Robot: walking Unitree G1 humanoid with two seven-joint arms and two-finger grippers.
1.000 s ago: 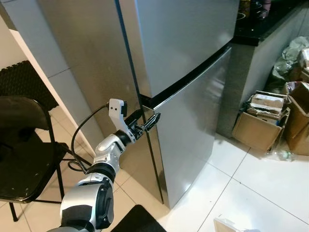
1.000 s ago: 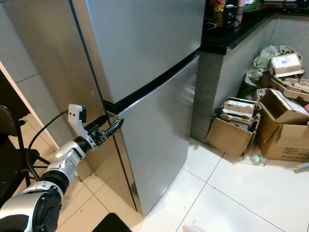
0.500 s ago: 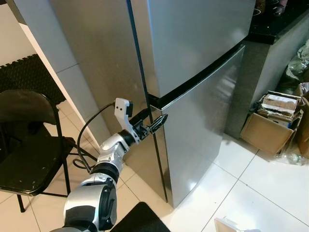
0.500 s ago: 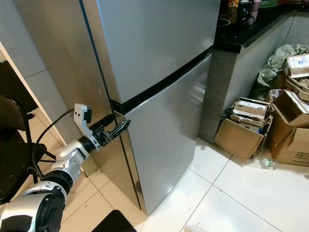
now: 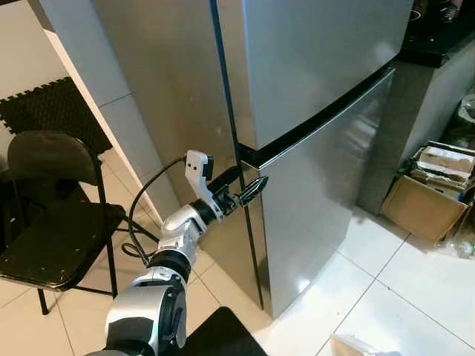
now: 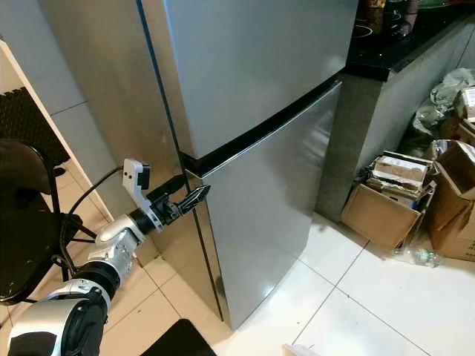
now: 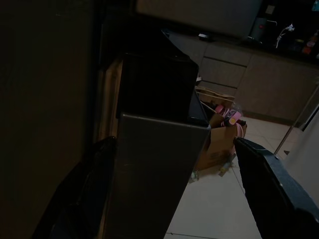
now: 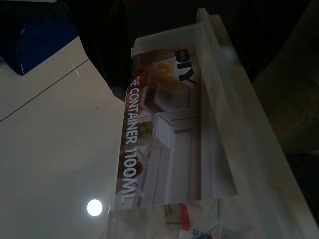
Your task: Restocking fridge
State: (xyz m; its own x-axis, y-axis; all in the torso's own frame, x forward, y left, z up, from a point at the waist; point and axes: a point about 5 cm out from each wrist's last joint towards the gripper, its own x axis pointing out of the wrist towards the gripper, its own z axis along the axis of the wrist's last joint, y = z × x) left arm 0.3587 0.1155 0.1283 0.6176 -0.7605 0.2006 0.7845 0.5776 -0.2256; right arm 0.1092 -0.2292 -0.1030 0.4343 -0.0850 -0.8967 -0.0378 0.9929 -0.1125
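Observation:
A tall silver fridge stands before me with both doors closed and a black seam between the upper and lower door. My left gripper is open at the left end of that seam. In the left wrist view its two black fingers straddle the top corner of the lower door. A clear plastic container labelled "container 1100ML" lies close before the right wrist camera, above white tile. A white corner of it shows low in the left eye view.
A black folding chair stands to my left, with a cable looping beside it. Open cardboard boxes sit on the white tiles right of the fridge, under a black counter. A dark mat lies at my feet.
The whole picture has shifted, so the camera has moved; the fridge now sits further right in view. My left gripper stays open at the door seam's corner.

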